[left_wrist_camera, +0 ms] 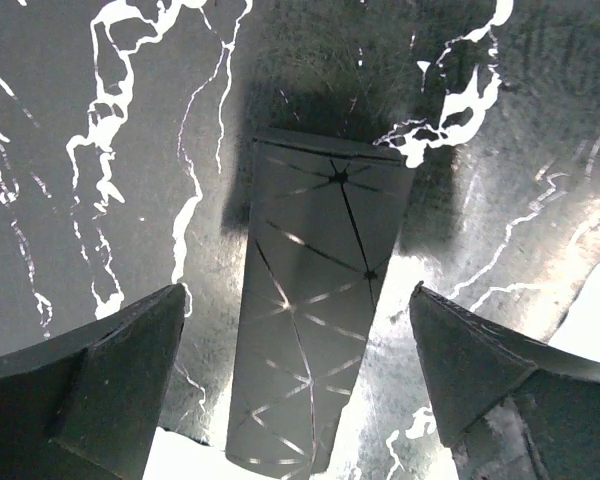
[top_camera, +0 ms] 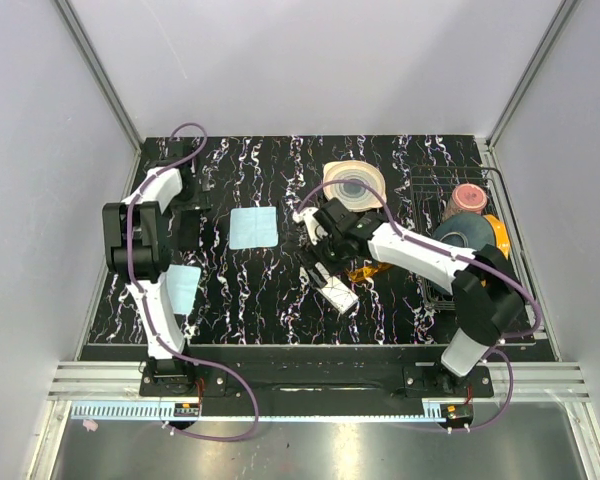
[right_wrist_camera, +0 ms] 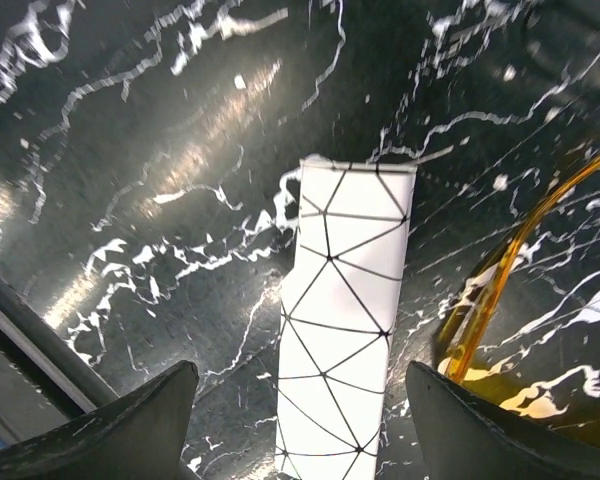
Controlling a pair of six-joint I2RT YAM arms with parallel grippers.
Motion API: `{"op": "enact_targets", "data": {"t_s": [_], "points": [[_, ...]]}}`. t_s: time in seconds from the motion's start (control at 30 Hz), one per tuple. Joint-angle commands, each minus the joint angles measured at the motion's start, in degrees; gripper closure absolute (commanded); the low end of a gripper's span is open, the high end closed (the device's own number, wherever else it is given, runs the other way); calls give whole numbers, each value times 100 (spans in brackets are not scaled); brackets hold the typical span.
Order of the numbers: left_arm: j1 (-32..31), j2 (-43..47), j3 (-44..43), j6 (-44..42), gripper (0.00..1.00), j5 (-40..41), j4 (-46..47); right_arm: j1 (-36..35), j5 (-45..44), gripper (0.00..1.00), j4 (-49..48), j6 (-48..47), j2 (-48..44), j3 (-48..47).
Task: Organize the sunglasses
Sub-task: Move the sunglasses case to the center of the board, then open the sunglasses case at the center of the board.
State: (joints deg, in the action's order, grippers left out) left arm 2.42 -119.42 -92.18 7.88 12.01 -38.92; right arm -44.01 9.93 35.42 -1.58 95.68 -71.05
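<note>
Right wrist — sunglasses (right_wrist_camera: 520, 395) beside right claw (right_wrist_camera: 298, 370)

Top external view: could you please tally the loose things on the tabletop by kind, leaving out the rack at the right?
Light blue cloths: 2
Patterned cases: 2, the white box and the black case
Sunglasses: 1
Round cream dish: 1
Total: 6

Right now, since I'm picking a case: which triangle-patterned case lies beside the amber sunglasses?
The white oblong box with black lines; the amber-lensed sunglasses lie just beside it. The flat black case lies well apart from them.
</note>
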Motion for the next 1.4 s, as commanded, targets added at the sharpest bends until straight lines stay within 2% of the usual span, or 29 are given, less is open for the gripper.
{"op": "enact_targets", "data": {"t_s": [0.0, 0.4, 0.57, 0.7, 0.73, 0.8, 1.0, 1.03, 1.13, 1.17, 1.3, 1.37], "points": [[-4, 822, 86, 178, 1, -49, 192, -152, -387, 9, -53, -9, 91, 178], [-4, 2685, 1307, 1066, 1, -778, 253, -380, -668, 11, -466, 360, 416, 636], [-4, 3415, 2019, 1198, 6, -1148, 437, -652, -1274, 14, -334, 694, 873, 285], [-4, 3758, 2511, 1330, 8, -1166, 490, -898, -1442, 28, -282, 1028, 1154, -57], [-4, 3881, 2564, 1400, 9, -1166, 464, -969, -1485, 36, -272, 1098, 1259, -137], [4, 4091, 2714, 1497, 9, -1359, 359, -1013, -1486, 43, -167, 1388, 1348, -408], [-4, 4620, 3425, 2217, 11, -1666, 253, -1136, -1257, 47, 52, 1898, 1822, -1226], [-4, 4759, 3522, 2331, 10, -1823, 253, -1145, -1196, 47, 79, 1977, 1901, -1297], [-39, 5076, 3909, 2595, 9, -2157, 367, -1145, -1274, 30, 141, 2337, 1946, -1429], [-65, 5156, 4118, 2665, 7, -2220, 472, -1136, -1309, 20, 149, 2382, 1946, -1438], [-215, 5420, 4542, 2929, 4, -2484, 736, -1136, -1582, 10, 220, 2347, 1893, -1491], [-363, 5420, 4743, 3052, 4, -2528, 928, -1145, -1679, 9, 229, 2259, 1884, -1465]]}}
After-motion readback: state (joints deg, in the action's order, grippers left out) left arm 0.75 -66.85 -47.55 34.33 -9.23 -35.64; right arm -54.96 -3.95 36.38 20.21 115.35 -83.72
